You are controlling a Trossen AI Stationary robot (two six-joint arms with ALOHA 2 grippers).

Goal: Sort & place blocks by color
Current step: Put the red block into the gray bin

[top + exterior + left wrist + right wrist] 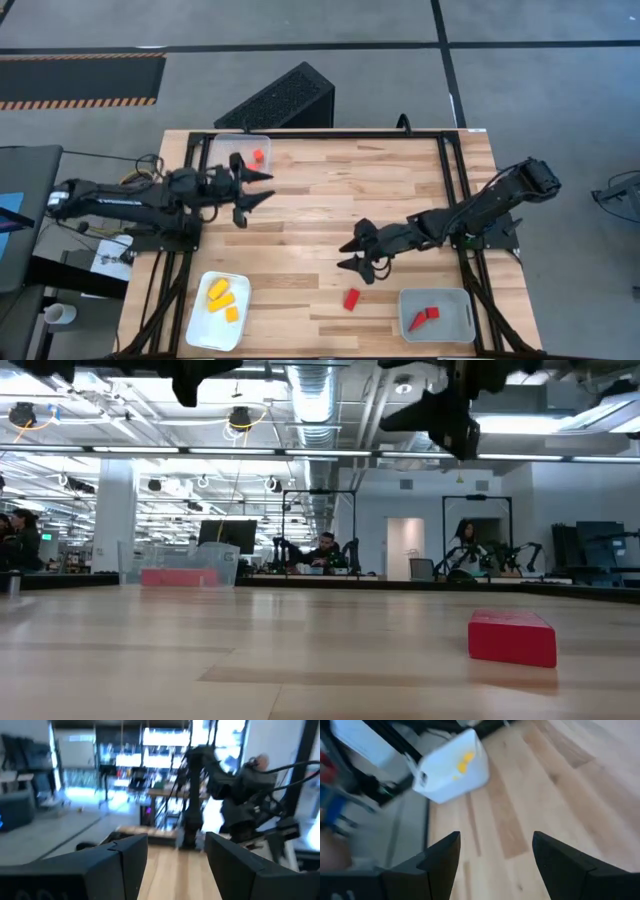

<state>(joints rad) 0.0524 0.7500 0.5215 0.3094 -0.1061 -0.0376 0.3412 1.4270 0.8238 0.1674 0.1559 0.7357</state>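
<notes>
A loose red block (351, 299) lies flat on the table near its front edge; the low view shows the red block (512, 637) too. Two red blocks (425, 318) lie in the grey tray (437, 297) at the front right. Yellow blocks (222, 297) lie in the white tray (205, 333) at the front left. Two red-orange blocks sit in the clear tray (225, 143) at the far left. My left gripper (258, 189) hangs open beside the clear tray, holding nothing. My right gripper (349, 255) is open above mid-table, behind the loose block.
A black ribbed box (275, 100) stands on the floor beyond the table's far edge. Bare wooden table top (330, 190) stretches between the two grippers. People sit at desks in the room behind the table.
</notes>
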